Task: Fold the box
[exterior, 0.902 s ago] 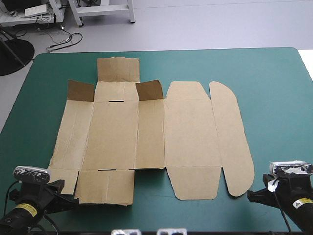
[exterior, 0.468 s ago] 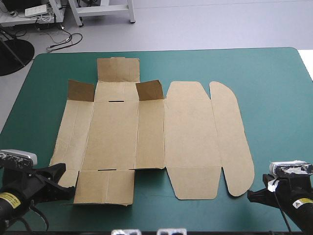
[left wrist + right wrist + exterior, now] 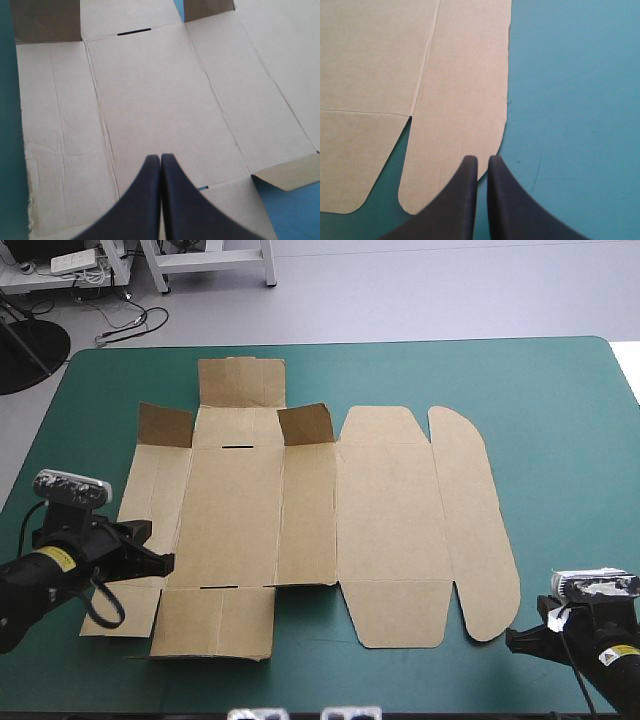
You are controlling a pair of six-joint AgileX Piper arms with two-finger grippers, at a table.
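Note:
The brown box [image 3: 300,510] lies on the teal-green cover as a flat cut sheet. Two small flaps [image 3: 305,425] at its far end and one at its near end stand raised. My left gripper [image 3: 160,562] hovers shut over the sheet's left side panel, close to the near left flap. The left wrist view shows the left gripper [image 3: 160,158] as one pointed arch above the middle panel of the box [image 3: 160,100], holding nothing. My right gripper [image 3: 512,637] sits shut by the table's near right corner. In the right wrist view the right gripper [image 3: 482,160] points at the near end of the rounded flap [image 3: 465,100].
Bare teal-green cover [image 3: 570,490] stretches to the right of the sheet and along the far edge [image 3: 450,370]. The sheet's near flaps [image 3: 215,620] reach close to the table's front edge.
My left arm has risen from the near left corner and moved forward over the sheet's left panel. The right arm and the box have stayed still.

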